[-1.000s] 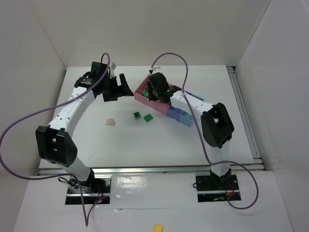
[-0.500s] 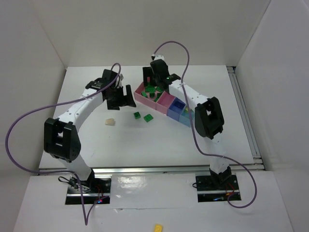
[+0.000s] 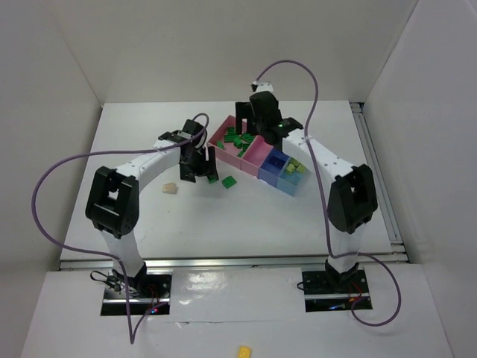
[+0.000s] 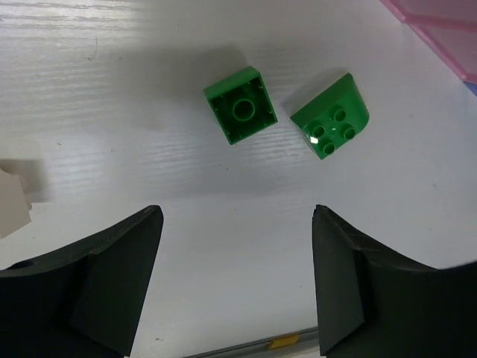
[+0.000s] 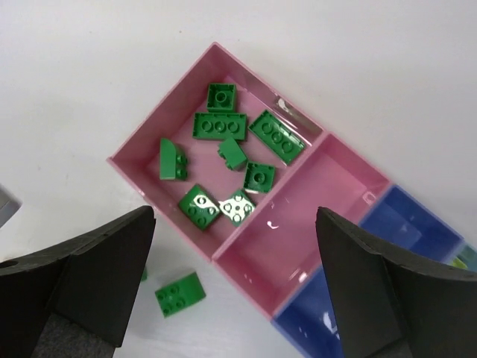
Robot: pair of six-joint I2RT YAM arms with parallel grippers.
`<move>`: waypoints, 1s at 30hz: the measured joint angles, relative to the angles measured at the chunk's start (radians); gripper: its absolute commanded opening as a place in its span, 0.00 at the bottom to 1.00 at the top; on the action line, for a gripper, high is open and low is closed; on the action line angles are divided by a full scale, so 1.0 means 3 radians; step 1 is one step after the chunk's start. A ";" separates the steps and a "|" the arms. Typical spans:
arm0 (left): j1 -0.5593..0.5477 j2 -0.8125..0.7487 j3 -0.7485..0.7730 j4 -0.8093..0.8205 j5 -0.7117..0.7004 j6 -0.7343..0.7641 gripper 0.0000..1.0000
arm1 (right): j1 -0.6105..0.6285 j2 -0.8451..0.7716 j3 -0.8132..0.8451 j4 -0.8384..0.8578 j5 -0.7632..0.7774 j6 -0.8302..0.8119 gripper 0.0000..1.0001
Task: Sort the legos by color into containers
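The left gripper point(image 3: 200, 165) hung left of centre in the overhead view with its jaws apart and nothing between them; in its wrist view the gripper point(image 4: 235, 276) framed bare table. Above it in that view lay two loose legos just beside each other: a green brick point(image 4: 240, 105) with its hollow underside up, and a green rounded-corner brick point(image 4: 331, 127) studs up to its right. A cream brick point(image 4: 11, 198) showed at the left edge, well apart from them. The right gripper point(image 3: 250, 128) hovered above the containers near the top centre, its jaws also spread and empty. Its wrist view showed the large pink box point(image 5: 182, 112) in the upper middle holding eight green bricks, one of them a long three-stud brick point(image 5: 220, 126). The small pink box point(image 5: 320, 201) adjoined it at the lower right, then a blue box point(image 5: 406, 224). Another green brick point(image 5: 180, 294) lay on the table just outside the large pink box, low in the frame.
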 measured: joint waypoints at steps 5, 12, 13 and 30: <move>-0.0050 0.0095 -0.0001 0.0033 -0.0118 -0.0215 0.83 | 0.0000 -0.0468 -0.0378 0.0011 0.0070 0.0014 0.95; -0.0156 0.0207 0.0001 0.0058 -0.0248 -0.0549 0.81 | -0.0001 -0.0670 -0.0741 0.0003 0.0141 0.0027 0.95; -0.0172 0.0223 0.0004 0.0062 -0.0263 -0.0610 0.81 | -0.0006 -0.0679 -0.0778 -0.0005 0.0158 0.0027 0.95; -0.0245 0.0465 0.0014 0.0106 -0.0464 -0.1150 0.72 | -0.0006 -0.0902 -0.1020 -0.0018 0.0217 0.0052 0.95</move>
